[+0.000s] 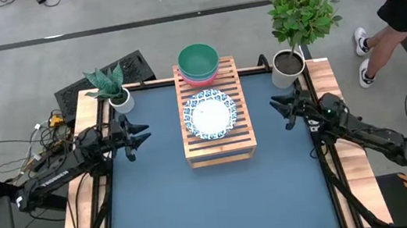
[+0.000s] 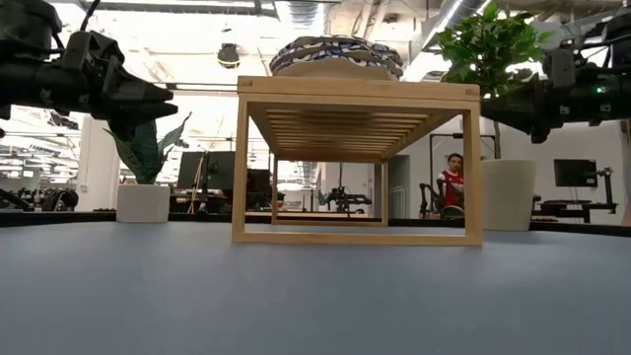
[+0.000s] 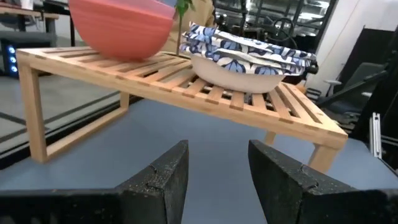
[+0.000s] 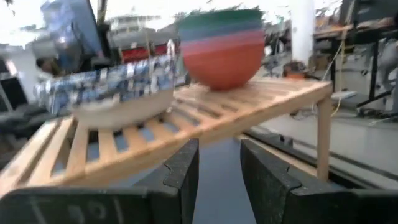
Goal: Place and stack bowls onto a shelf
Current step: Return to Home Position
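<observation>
Stacking looks done; all the bowls sit on the shelf point(image 1: 220, 146); green, blue, pink and red bowls nested at its far end; two patterned bowls point(image 1: 209, 114) stacked mid-shelf; left gripper point(image 1: 137, 132) and right gripper point(image 1: 282, 111) flank the shelf, apart from it, both empty, fingers parted narrowly; what's left, I judge, is only homing the arms.

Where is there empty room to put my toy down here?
The widest bare patch is the blue table in front of the shelf. Bare strips lie between the shelf and the left end effector and the right end effector. The shelf top is crowded: patterned bowls, nested coloured bowls.
</observation>
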